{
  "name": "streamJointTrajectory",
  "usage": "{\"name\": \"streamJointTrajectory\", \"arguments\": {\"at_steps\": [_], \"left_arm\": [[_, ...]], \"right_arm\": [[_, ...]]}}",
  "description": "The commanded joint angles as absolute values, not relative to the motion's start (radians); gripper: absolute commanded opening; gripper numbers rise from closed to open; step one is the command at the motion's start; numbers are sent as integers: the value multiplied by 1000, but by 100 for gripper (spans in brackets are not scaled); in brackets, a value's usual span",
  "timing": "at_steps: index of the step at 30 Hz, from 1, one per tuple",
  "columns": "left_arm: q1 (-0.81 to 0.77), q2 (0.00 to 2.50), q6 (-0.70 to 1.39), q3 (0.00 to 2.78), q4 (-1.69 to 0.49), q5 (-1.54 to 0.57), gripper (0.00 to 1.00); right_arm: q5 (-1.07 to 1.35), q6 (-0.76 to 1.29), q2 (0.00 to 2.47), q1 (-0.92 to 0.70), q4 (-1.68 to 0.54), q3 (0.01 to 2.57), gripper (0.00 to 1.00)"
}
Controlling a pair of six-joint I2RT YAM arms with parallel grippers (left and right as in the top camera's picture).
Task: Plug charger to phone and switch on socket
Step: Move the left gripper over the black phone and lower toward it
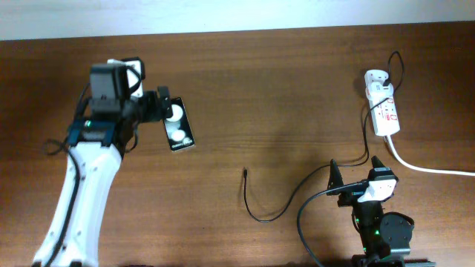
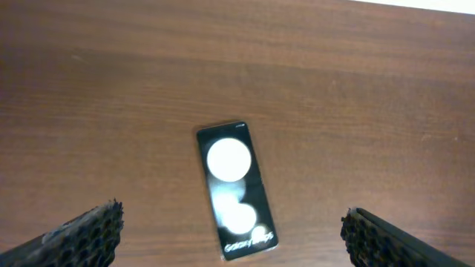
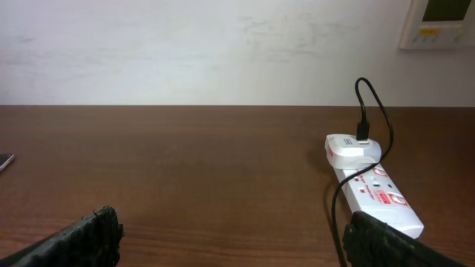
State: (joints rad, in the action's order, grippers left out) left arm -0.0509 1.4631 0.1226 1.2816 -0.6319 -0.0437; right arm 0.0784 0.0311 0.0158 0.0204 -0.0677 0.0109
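Observation:
The black phone [image 1: 179, 127] with two white circles lies flat on the wooden table at the left; it also shows in the left wrist view [image 2: 234, 188]. My left gripper [image 1: 161, 106] hovers over the phone's far end, open and empty [image 2: 231, 236]. The charger's thin black cable [image 1: 282, 210] runs from its plug tip [image 1: 245, 172] mid-table to the white adapter [image 1: 377, 78] plugged into the white socket strip [image 1: 387, 113]. The strip and adapter show in the right wrist view [image 3: 375, 191]. My right gripper [image 1: 357, 172] is open and empty near the front right [image 3: 234, 237].
The socket's thick white cord [image 1: 430, 167] runs off to the right edge. A pale wall with a small panel [image 3: 438, 22] stands behind the table's far edge. Bare wood lies between the phone and the plug tip.

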Motion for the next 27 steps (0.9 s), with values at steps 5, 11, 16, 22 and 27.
{"name": "streamJointTrajectory", "arguments": {"at_steps": [5,11,16,22,27], "left_arm": [[-175,1721,379,1501,-680,75,99],[-175,1912,396,1670,-822,76,99],[-194,1915,396,1670,-831,52,99],[-191,1915,469,1670,-933,139,99],[-193,1967,531,1670,-974,154,99]], "right_arm": [[74,42,8,12,-73,6,99],[74,42,8,12,-73,6,99],[74,42,8,12,-73,6,99],[74,42,8,12,-73,6,99],[74,42,8,12,-73,6,99]]}}
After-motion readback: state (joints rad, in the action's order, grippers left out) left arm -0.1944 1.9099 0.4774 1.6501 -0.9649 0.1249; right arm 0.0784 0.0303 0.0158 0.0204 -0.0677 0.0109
